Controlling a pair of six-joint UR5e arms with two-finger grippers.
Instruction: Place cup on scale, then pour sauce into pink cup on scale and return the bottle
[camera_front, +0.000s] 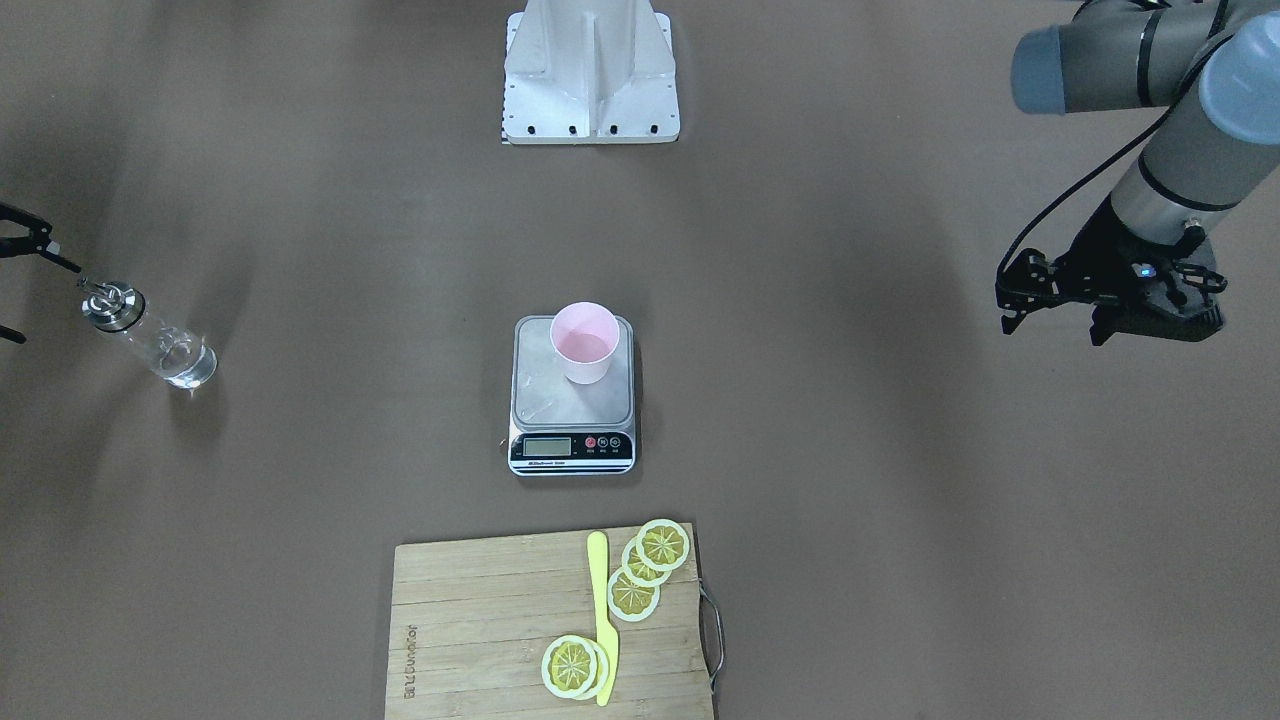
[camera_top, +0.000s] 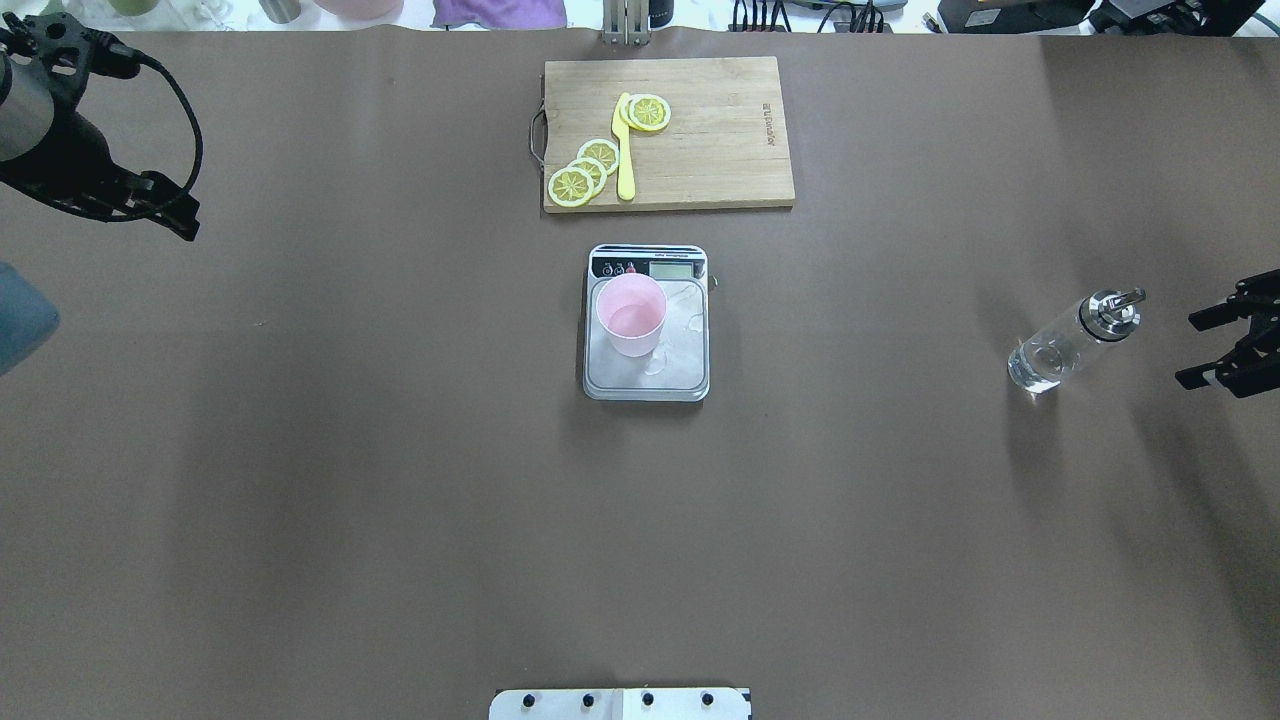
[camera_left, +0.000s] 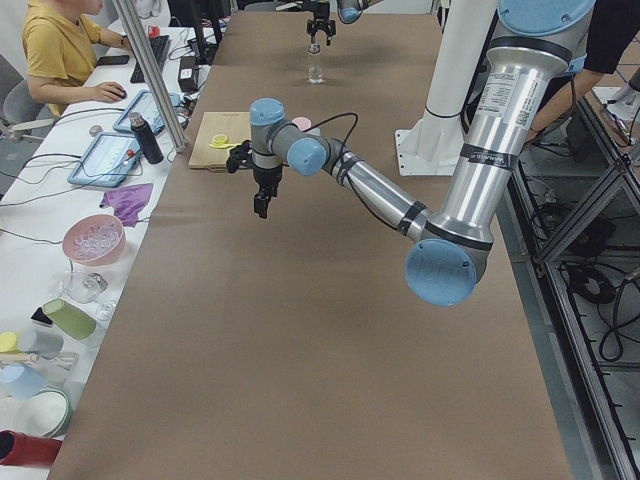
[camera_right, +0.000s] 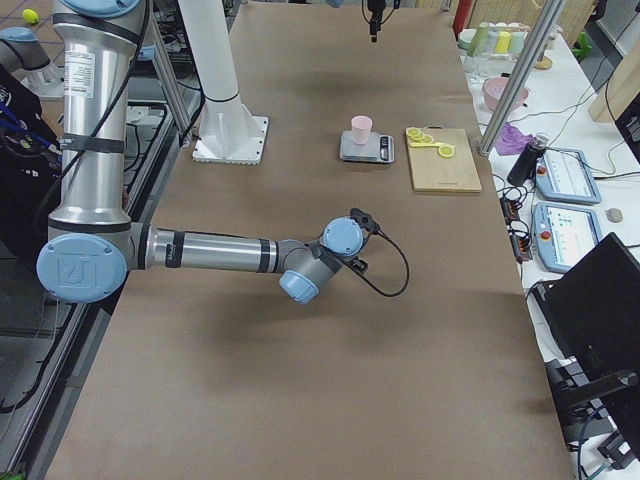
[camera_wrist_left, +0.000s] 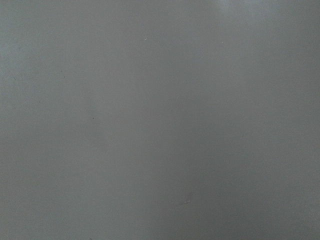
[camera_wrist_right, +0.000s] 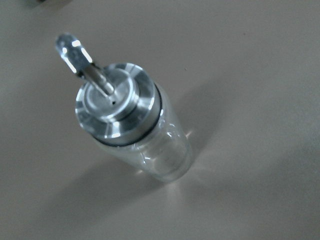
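Observation:
The pink cup (camera_front: 585, 340) (camera_top: 631, 313) stands upright on the scale (camera_front: 545, 392) (camera_top: 682, 362), near the plate's middle. The bottle (camera_front: 150, 335) (camera_top: 1065, 345) stands upright on the table at my right, a little clear sauce in its base. In the right wrist view its steel cap and spout are at the top of the bottle (camera_wrist_right: 135, 130). My right gripper (camera_top: 1212, 346) (camera_front: 35, 295) is open and empty, just outside the bottle and apart from it. My left gripper (camera_front: 1008, 300) (camera_top: 175, 205) hangs open and empty over bare table far to my left.
A wooden cutting board (camera_front: 480, 620) (camera_top: 720, 130) with lemon slices and a yellow knife lies beyond the scale. The robot's base plate (camera_front: 590, 80) is at the near edge. A person sits at a cluttered side desk (camera_left: 100, 160) past the table's far edge.

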